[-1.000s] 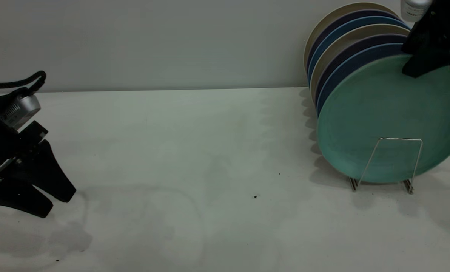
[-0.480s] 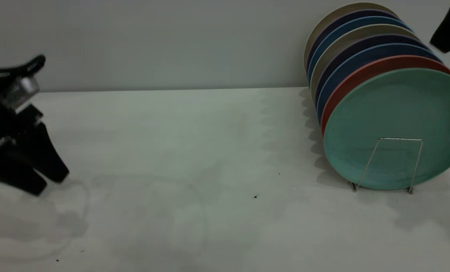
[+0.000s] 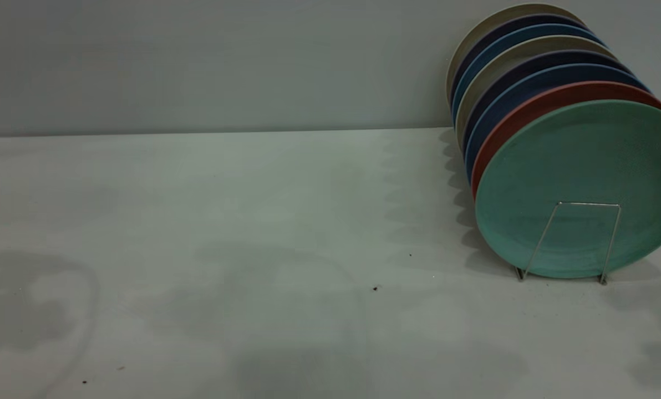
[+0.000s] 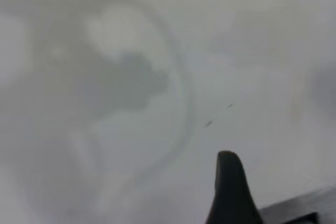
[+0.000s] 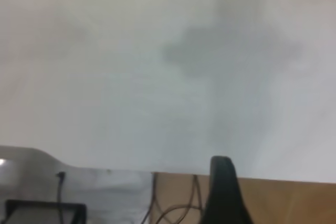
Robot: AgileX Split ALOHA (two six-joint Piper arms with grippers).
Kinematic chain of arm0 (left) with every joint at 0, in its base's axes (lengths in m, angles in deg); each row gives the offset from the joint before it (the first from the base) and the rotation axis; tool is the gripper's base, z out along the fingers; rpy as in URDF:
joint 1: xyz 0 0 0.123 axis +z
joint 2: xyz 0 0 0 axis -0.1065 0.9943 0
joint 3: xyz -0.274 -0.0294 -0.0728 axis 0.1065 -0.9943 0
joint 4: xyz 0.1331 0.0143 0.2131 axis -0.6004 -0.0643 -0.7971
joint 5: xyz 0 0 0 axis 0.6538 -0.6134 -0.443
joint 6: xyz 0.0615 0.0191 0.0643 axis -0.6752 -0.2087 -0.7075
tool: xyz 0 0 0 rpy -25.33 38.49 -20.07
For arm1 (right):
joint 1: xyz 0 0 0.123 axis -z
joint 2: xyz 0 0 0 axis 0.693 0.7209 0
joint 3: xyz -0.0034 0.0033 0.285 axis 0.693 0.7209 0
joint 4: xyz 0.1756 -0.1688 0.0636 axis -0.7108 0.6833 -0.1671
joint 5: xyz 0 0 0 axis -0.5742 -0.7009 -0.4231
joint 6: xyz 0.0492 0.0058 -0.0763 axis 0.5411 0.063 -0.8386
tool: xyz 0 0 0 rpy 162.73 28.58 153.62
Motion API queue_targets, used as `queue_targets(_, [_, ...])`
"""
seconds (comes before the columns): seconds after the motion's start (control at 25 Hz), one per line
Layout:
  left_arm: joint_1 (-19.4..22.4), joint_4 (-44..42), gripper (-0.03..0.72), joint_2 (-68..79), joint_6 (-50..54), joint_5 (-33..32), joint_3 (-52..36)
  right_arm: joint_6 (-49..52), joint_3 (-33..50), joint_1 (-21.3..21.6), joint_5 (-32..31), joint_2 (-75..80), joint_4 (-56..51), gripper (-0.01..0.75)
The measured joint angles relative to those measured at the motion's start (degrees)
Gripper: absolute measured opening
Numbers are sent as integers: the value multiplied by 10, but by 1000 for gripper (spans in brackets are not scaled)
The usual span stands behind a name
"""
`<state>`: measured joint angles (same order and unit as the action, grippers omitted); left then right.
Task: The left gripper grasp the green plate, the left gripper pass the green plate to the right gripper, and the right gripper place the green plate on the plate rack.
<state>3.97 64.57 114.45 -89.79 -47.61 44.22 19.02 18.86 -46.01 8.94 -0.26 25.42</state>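
Note:
The green plate (image 3: 580, 166) stands upright on edge at the front of the plate rack (image 3: 588, 204), behind its front wire loop, at the table's right. Nothing holds it. Neither gripper shows in the exterior view, apart from a dark sliver at the left edge. In the left wrist view one black finger (image 4: 227, 187) of my left gripper hangs over bare table with nothing against it. In the right wrist view one black finger (image 5: 223, 192) of my right gripper shows above the table's edge, also empty.
Behind the green plate stand a salmon-pink plate (image 3: 530, 108), blue plates (image 3: 508, 91) and beige plates (image 3: 491, 27), packed in a row on the rack toward the wall. The white table (image 3: 253, 221) carries only a few dark specks (image 3: 375, 288).
My right gripper let go of the green plate and rose out of view. The plate settled lower in the front slot, baring the pink plate. My left gripper withdrew leftward out of view.

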Motion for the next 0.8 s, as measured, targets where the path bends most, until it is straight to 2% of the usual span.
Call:
queue_targets(0.32, [0, -66, 516, -214, 72, -80, -76, 1, 69, 0, -9, -186, -10, 564])
queue_targets(0.48, [0, -94, 516, -322, 113, -85, -139, 0, 126, 0, -15, -296, -14, 564])
queue_targets(0.8, [0, -97, 516, -585, 142, -85, -290, 0, 269, 0, -16, -507, -15, 564])
